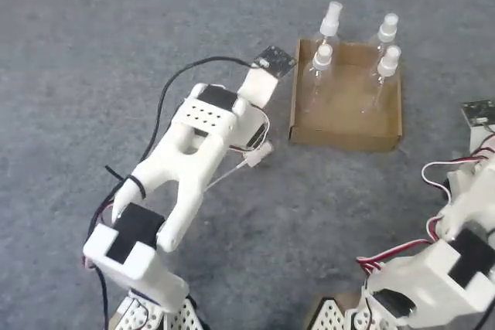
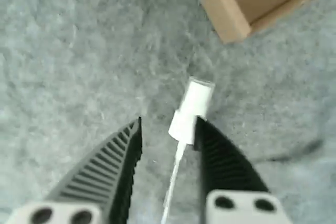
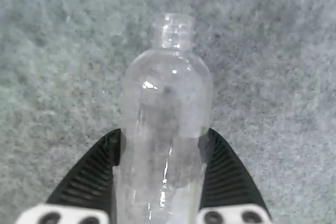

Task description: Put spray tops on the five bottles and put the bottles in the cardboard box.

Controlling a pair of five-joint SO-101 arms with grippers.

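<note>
Bottle (image 3: 165,124) between right jaws: clear plastic, glossy, smooth. Spray top (image 2: 190,111) below left jaws: white plastic, matt. Fingers (image 2: 118,166): black plastic, ribbed, matt. Box (image 2: 218,6): brown cardboard, matt. Table (image 2: 68,51): grey cloth-like cover, rough, fuzzy. Arm (image 1: 186,160) shells: white matt plastic.

Cardboard box (image 1: 346,117) sits on the table (image 1: 85,67) at far right of centre, with four capped bottles (image 1: 319,69) standing in it, two by two, in its far half. A loose spray top (image 2: 191,109) lies on the table just off the box's near-left corner, apart from the box, below the spread fingers of the left gripper (image 2: 168,127) and touching neither of them. At the near right, the fifth bottle (image 3: 165,103), uncapped, sits between the right gripper (image 3: 163,137) fingers, both against its sides, neck pointing away from the wrist.
</note>
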